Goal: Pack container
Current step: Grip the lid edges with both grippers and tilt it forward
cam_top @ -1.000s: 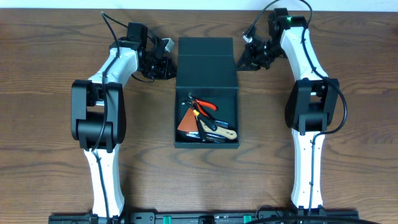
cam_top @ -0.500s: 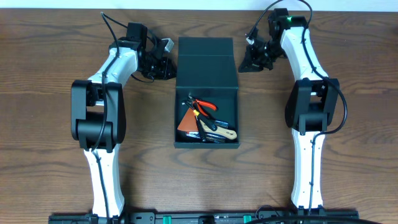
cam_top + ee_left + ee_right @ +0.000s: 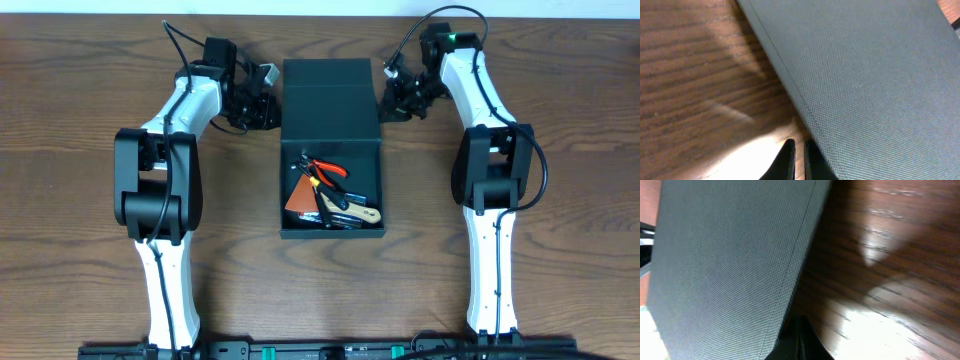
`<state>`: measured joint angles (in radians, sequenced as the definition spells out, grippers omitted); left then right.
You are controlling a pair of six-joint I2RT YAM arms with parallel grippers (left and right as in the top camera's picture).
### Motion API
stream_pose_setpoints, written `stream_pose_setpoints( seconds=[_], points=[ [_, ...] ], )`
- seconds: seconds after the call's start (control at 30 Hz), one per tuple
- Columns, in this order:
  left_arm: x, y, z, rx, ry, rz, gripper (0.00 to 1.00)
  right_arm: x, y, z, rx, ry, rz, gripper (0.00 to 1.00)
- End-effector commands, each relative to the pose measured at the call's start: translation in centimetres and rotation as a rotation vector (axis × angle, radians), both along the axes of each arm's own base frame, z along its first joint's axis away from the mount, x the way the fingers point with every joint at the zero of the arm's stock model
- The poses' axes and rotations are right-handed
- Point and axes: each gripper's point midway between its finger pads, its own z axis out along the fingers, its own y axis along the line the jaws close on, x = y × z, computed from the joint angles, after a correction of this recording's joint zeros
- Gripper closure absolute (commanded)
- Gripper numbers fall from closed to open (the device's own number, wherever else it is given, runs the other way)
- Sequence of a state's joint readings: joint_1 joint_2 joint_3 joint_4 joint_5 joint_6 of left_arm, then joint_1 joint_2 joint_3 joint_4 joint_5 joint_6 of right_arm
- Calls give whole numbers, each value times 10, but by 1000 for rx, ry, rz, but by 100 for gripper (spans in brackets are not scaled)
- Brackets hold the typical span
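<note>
So the table (image 3: 80, 250) is dark brown wood with strong grain running 9 to 3 o'clock. Close up from the wrists there's a bright glare patch (image 3: 750, 155) on it, and another one (image 3: 875, 250) on the other side. Just toward 6 from the middle sits a little pile of tools: pliers with orange-red handles (image 3: 330, 170) at the 12 end, a rust-brown flat piece (image 3: 300, 197) at 9, and a pale wooden handle (image 3: 365, 213) at 4. The rest of the heap is too tangled to name. A black rail (image 3: 300, 350) with green bits (image 3: 265, 351) runs along the 6 edge, and there's a pale strip (image 3: 560, 8) at 12.
</note>
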<state>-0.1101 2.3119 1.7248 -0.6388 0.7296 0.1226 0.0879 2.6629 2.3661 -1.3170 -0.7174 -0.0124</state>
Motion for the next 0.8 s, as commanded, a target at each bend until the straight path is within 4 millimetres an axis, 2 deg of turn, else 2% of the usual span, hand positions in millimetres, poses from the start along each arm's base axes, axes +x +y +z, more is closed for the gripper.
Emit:
stream_pose_setpoints(
  seconds=[0.0, 0.13, 0.5, 0.77],
  points=[
    [0, -3, 4, -30, 17, 1, 94, 0, 18, 16, 133, -20, 27, 99],
    [6, -6, 22, -50, -15, -5, 94, 1, 21, 25, 197, -39, 35, 99],
    [12, -8, 83, -64, -143, -11, 94, 6, 7, 44, 270, -62, 9, 99],
    [9, -14, 118, -73, -214, -26, 95, 4, 7, 79, 274, -131, 43, 99]
  ],
)
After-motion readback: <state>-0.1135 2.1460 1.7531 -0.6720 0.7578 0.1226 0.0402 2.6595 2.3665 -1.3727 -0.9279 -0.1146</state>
